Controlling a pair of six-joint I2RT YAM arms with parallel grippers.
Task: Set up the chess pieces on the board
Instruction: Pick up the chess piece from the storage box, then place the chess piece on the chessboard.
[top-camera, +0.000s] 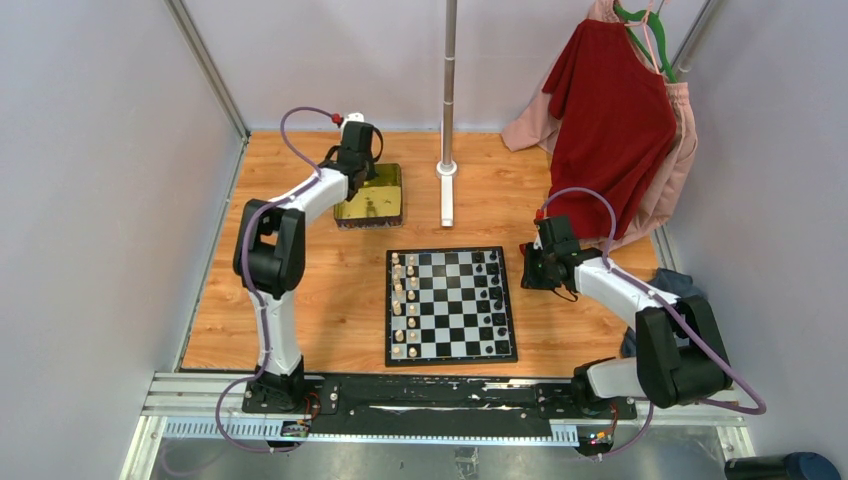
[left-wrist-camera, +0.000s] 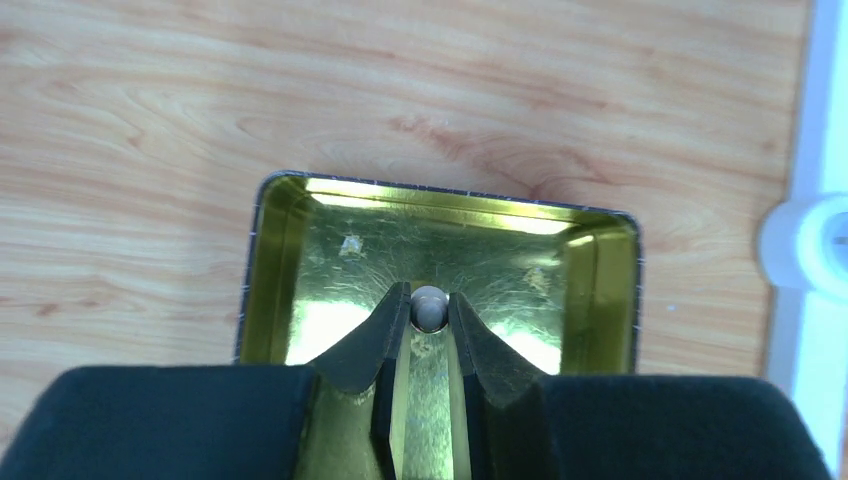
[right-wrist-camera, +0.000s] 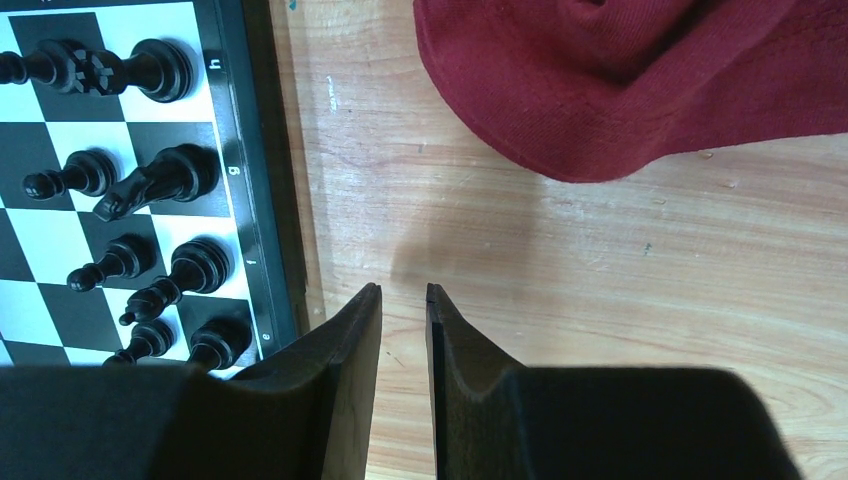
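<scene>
Tabletop (top-camera: 330, 300) of wood under board (top-camera: 455, 300), grey walls (top-camera: 90, 200)

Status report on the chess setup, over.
Left end effector shut on a pale chess piece above the gold tin. Right end effector open, empty, beside the board. Nothing seen blocking tin to board.
</scene>
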